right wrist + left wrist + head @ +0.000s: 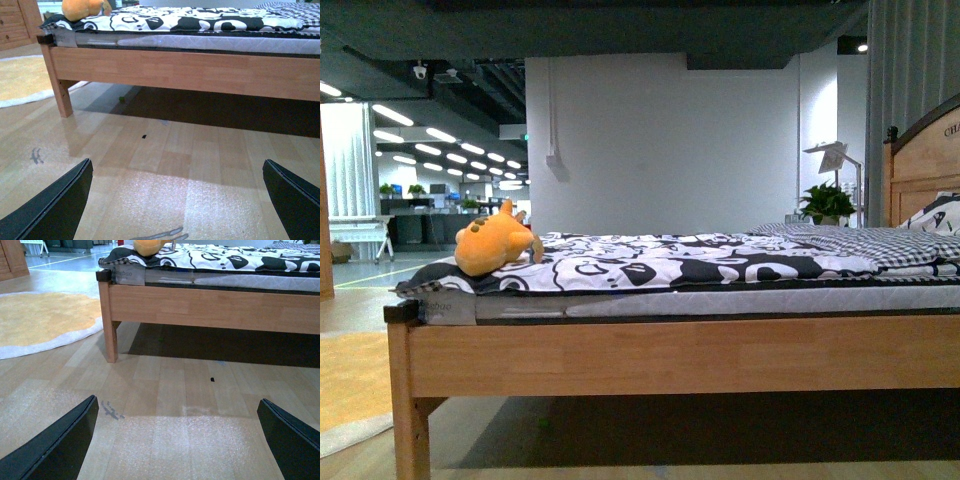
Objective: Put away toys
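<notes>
Lying on the black-and-white quilt (pixel 670 262) at the corner of the bed (pixel 670 360), the plush (pixel 495 240) is well ahead of both tools and higher than either. The left tool (pixel 172 440) is spread wide with nothing between its fingers, low over the wood floor (pixel 170 390). A bed leg (pixel 110 335) and a yellow rug (pixel 40 320) lie ahead of it. The right tool (pixel 172 205) is likewise spread wide and empty above the floor, facing the bed's side rail (pixel 200 70), which lies between it and the plush.
</notes>
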